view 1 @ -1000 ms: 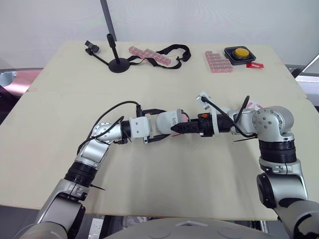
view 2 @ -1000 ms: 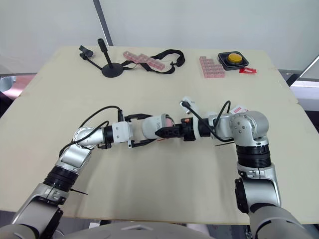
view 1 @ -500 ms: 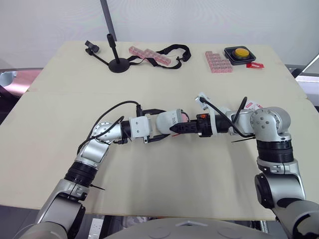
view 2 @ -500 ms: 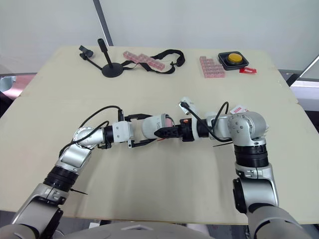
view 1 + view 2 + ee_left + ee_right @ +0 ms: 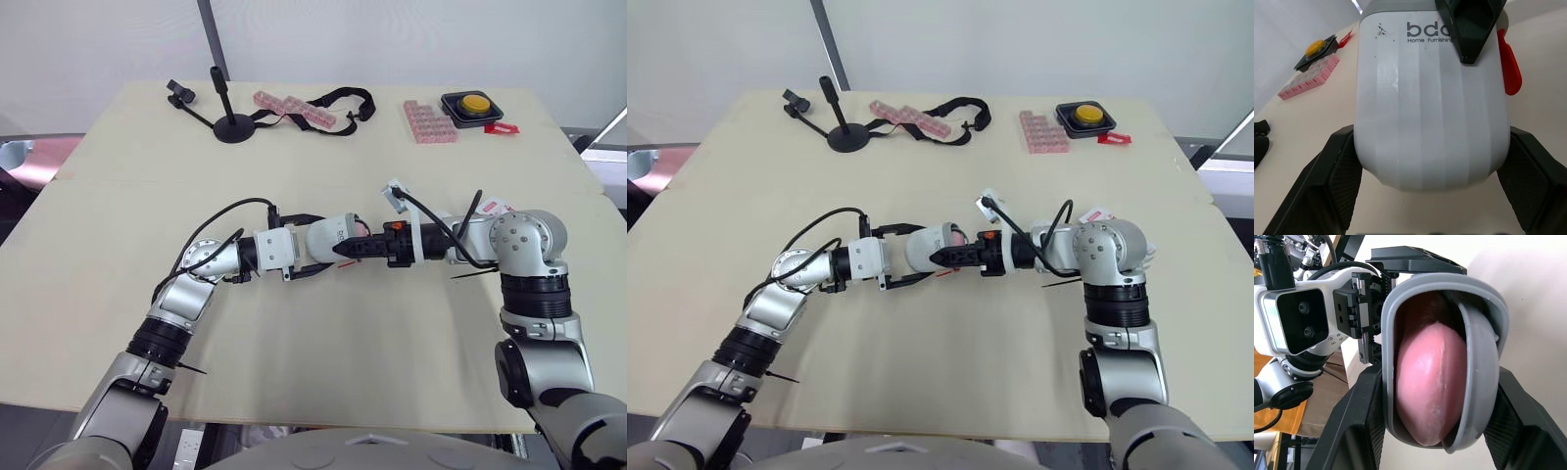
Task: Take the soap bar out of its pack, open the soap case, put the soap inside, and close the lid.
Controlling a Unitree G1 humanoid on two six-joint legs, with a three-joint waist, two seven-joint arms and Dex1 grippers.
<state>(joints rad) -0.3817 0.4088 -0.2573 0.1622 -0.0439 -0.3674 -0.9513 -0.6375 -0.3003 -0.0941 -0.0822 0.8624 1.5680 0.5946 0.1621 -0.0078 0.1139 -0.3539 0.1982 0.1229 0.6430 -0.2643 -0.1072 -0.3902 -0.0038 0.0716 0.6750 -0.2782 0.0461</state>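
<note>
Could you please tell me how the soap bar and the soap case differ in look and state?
The soap bar is pink and plain; the soap case is white with a grey rim and printed lettering. The soap bar lies inside, while the soap case surrounds it, lid ajar, gripped by the left claw. Both are rounded.

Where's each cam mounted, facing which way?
Eye views: head, facing forward and down at the table; both arms, left gripper and right gripper meet at the case.
Left wrist: on left arm, faces the case's shell; left gripper flanks it.
Right wrist: on right arm, faces into the open case at the soap; left arm behind.
Shared: the case.
</note>
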